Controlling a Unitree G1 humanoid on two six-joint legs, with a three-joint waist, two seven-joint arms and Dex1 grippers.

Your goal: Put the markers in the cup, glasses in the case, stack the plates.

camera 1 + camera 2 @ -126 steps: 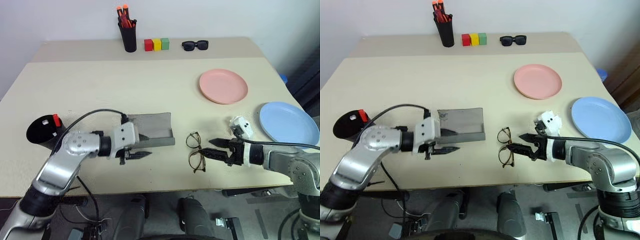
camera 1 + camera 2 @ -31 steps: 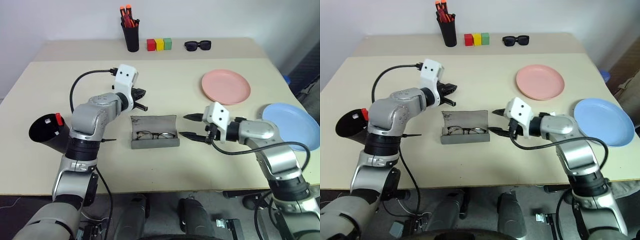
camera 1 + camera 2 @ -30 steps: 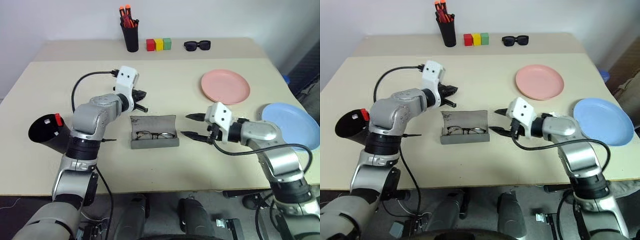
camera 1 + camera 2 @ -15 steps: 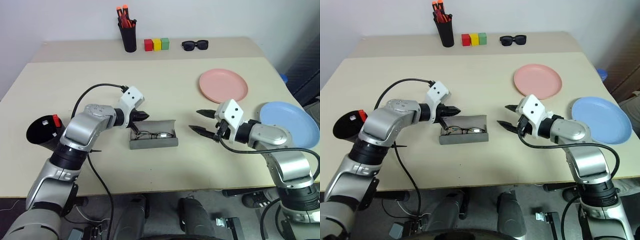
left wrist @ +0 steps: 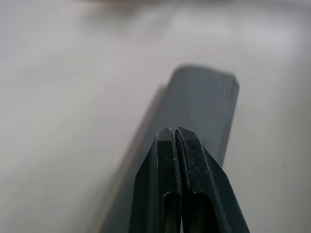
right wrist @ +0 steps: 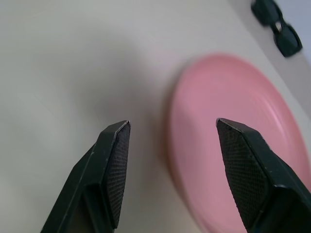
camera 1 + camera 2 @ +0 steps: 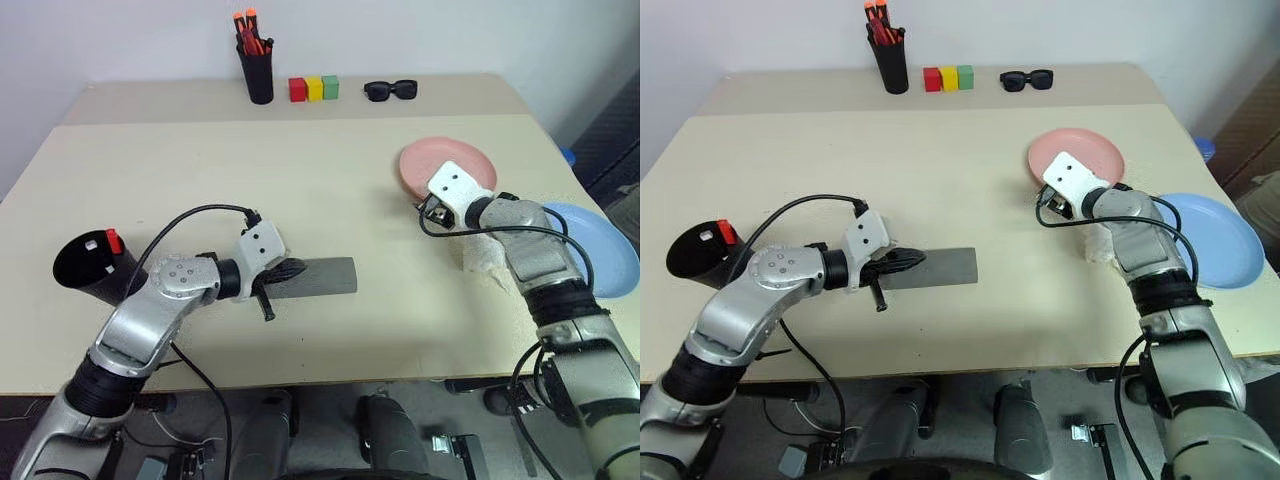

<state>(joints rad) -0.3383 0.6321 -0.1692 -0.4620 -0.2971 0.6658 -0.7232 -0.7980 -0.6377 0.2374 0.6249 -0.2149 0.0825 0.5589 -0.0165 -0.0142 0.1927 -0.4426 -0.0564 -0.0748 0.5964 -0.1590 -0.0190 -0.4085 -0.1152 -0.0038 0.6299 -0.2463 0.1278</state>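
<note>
Left gripper [image 5: 176, 138]: fingers pressed together, nothing between them. The tips rest at the near-left end of the case [image 7: 318, 277], over its lid; contact with the lid cannot be confirmed. The case lies closed near the front of the table [image 7: 200, 190], long axis running left to right. The glasses cannot be seen with the lid down.

Right gripper [image 6: 172, 145]: fingers partly open, holding nothing. It points at the near-left edge of the pink plate [image 7: 448, 170]; in the right wrist view the plate's rim lies between and just beyond the two fingertips, not touching either. The wrist camera housing covers part of the plate in the head views.

Blue plate [image 7: 1207, 240]: at the right edge of the table, nearer the robot than the pink one, the two plates apart and unstacked. The right forearm crosses in front of its left side.

Cup [image 7: 88, 268]: at the far left, well apart from the case, tipped with its mouth facing up and left. A red cap [image 7: 113, 241] and a small white end show at its rim; the marker bodies cannot be made out.

Back of the table: black pen holder [image 7: 259, 76] with orange-capped markers, then red, yellow and green blocks [image 7: 314, 89] in a row, then black sunglasses [image 7: 390, 91].
</note>
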